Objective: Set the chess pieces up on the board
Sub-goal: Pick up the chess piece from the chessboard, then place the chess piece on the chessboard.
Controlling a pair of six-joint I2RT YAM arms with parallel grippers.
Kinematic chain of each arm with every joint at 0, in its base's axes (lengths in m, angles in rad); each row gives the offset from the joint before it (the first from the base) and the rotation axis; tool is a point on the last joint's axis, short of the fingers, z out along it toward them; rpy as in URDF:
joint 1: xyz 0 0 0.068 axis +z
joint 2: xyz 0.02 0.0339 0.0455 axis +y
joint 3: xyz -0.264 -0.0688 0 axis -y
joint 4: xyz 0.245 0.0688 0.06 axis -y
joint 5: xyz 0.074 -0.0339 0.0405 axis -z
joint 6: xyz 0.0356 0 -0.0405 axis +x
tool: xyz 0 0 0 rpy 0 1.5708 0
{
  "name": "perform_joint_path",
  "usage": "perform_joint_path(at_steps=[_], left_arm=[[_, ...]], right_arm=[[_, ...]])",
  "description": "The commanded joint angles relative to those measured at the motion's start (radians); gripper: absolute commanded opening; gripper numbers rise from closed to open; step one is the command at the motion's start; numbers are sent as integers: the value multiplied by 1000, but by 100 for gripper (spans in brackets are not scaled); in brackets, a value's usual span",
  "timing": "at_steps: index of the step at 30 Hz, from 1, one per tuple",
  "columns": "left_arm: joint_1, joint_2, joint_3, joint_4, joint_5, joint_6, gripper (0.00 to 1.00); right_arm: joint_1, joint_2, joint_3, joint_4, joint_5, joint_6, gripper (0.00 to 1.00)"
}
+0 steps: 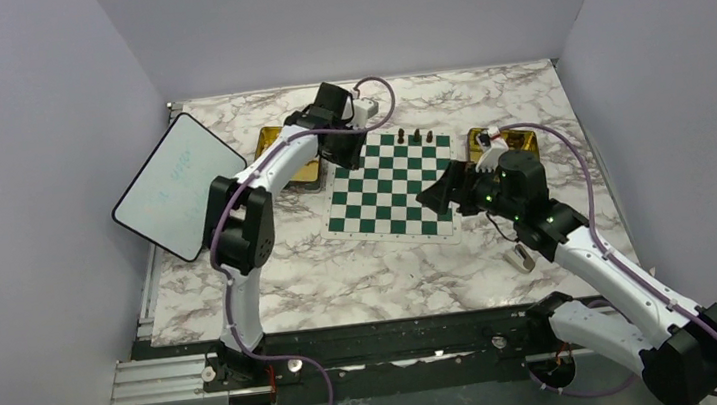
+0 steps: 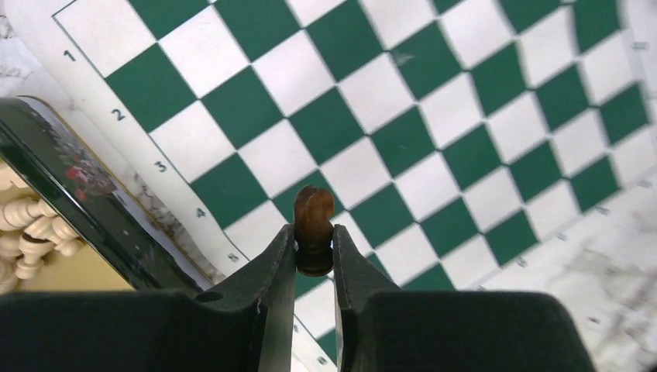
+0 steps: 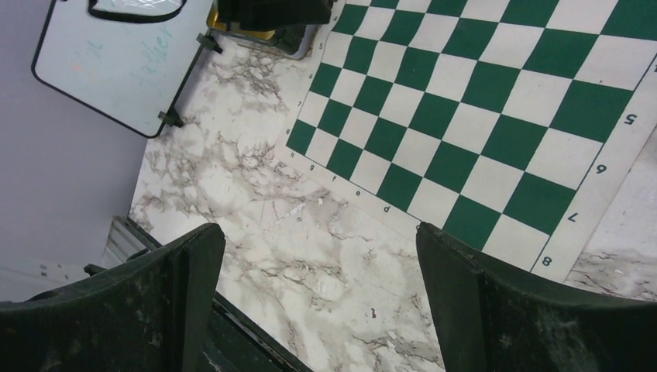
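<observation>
Three pale walls [image 1: 355, 12] enclose the marbled table [image 1: 342, 275] (board [image 1: 393, 184] near centre).

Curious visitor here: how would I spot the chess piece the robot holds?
Find the green-and-white chessboard mat on the marble table. At its left edge, the left arm's black pincer grips a small dark brown turned piece; the other dark pieces stand free.

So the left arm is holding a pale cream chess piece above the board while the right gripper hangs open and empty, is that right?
Not quite. The chess piece pinched in the left gripper is dark brown, not cream, as the left wrist view shows. It is above the board, and the right gripper is open and empty.
</observation>
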Motion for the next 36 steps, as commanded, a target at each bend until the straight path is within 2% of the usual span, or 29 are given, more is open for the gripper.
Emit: perform_joint_path(at_steps=[1,6,13,22,27,36], left_arm=[[-2,-181,-138,125,205,-79,12],[-1,-343,-357,287,357,-135,12],[-2,-537,-591,431,524,-139,13],[-2,-651,-767,596,604,-191,13],[-2,-655,-776,612,610,-192,13],[-2,-660,-782,642,628,-203,13]], right_arm=[[-1,38,-5,106,4,22,95],[-2,162,22,223,-103,24,81],[-2,277,79,374,-249,53,48],[-3,386,177,360,-374,14,48],[-2,444,221,333,-458,17,47],[5,491,221,365,-522,32,44]])
